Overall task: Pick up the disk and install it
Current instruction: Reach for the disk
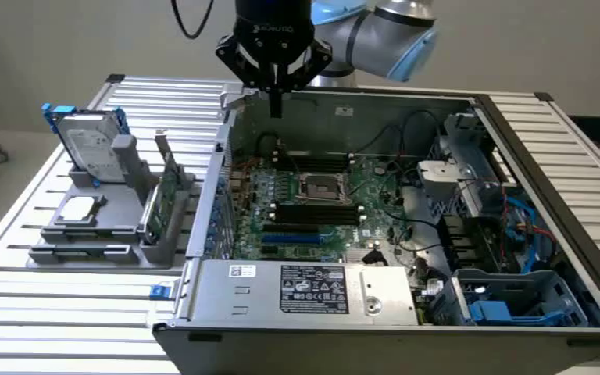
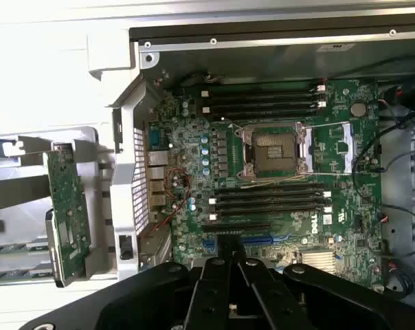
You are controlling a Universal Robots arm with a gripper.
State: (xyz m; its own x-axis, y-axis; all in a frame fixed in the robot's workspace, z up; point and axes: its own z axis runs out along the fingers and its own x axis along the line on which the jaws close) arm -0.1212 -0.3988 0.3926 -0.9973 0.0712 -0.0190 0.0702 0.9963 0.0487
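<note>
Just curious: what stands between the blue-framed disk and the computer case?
A green circuit card, upright in the grey holder, seen in the exterior view.

I look in on a robotics lab bench, slatted aluminium table [image 1: 60, 320], opened computer case [image 1: 383, 351] with its motherboard [image 1: 311, 195] bare, grey parts fixture [image 1: 81, 254] alongside, industrial arm [image 1: 394, 31] overhead, plain pale wall [image 1: 50, 39] behind.

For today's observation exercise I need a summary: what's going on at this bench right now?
A single robot arm hangs its gripper, shut and empty, above the open computer case, over the motherboard. The disk, in its blue carrier, stands upright in the grey holder at the exterior view's left, apart from the gripper and not yet picked up. A green circuit card stands in the same holder.
</note>
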